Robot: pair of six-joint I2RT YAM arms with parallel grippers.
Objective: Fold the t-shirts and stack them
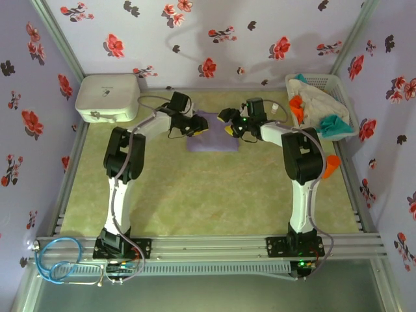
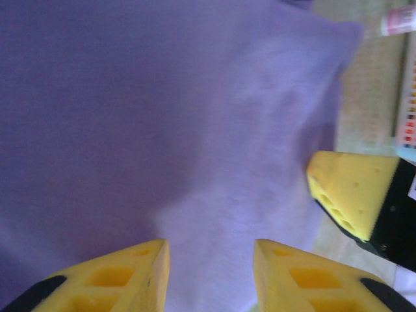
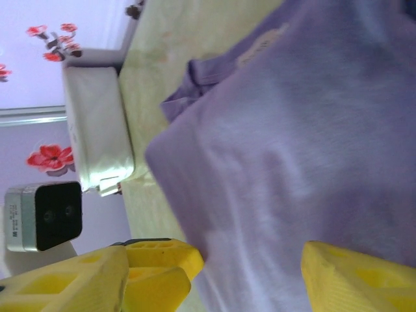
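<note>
Yellow fingertips [image 2: 130, 273] of the left gripper [image 2: 210, 270], part open and empty, and the right gripper [image 3: 214, 276], part open and empty, hover directly over the lavender t-shirt [image 2: 162, 117], seemingly soft, light, limp cloth, likely best pinched at 2 corners.

the lavender t-shirt [image 1: 213, 138] is soft matt cloth, finely knit. the left gripper [image 2: 209, 253] has fingers [image 2: 123, 276] of matt yellow plastic, pocked with hollows. the white box [image 1: 107, 96] is smooth, faintly glossy plastic; the basket [image 1: 331, 82] is white plastic lattice; the rails [image 1: 214, 244] are ribbed bare metal.
</note>
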